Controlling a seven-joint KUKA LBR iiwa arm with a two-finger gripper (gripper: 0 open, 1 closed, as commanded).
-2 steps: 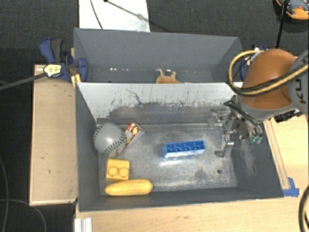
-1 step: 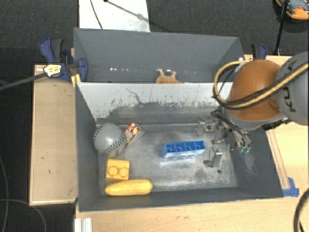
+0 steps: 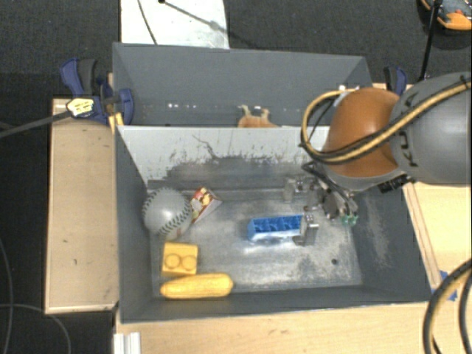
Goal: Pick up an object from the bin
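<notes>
Your gripper sat at the right end of the blue toy brick mid-floor in the bin, open or closed I couldn't tell, and that brick looked light, rigid, slick, best pinched across its long sides.

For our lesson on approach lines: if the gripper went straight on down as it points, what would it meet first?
Probably the right end of the blue toy brick in the bin's middle, which the gripper points down at. Depth is unclear; it might just miss and touch the bin floor beside it.
</notes>
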